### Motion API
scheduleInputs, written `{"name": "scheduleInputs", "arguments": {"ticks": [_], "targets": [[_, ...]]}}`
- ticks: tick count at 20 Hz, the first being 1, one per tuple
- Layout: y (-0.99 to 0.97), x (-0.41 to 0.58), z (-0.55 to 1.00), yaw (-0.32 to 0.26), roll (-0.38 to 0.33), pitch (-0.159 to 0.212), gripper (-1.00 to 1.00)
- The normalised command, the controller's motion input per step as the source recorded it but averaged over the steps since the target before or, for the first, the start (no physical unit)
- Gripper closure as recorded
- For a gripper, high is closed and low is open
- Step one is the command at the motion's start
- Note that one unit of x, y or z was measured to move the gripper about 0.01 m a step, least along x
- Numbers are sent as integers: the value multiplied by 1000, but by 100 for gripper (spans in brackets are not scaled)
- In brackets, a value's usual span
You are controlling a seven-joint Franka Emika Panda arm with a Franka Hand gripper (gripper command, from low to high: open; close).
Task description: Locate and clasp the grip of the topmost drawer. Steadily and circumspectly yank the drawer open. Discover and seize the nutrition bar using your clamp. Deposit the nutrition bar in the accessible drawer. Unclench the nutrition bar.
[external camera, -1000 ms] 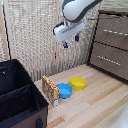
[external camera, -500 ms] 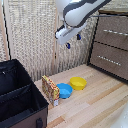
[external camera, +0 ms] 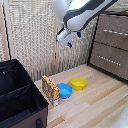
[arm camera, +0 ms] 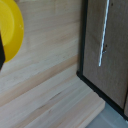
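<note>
Shifted toward the topmost drawer (external camera: 115,30), hand (external camera: 66,42) hovers apart, grip open.

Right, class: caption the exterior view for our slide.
Gripper hovers above yellow bowl, blue bowl and nutrition bar; topmost drawer shut.

Wood dresser (external camera: 112,42), silver handle (arm camera: 103,35).

Pale wooden planks (external camera: 95,107) make the floor — evenly lit. Behind stands a beige woven wall (external camera: 35,40).
</note>
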Motion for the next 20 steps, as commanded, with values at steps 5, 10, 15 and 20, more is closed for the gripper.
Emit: {"name": "scheduleInputs", "arguments": {"ticks": [5,10,15,20], "targets": [[53,479,203,-2,-355,36,-100],[271,315,433,-88,-286,43,-100],[383,11,521,-152,-63,40,-100],[-37,-159,141,-67,-99,5,-100]]}}
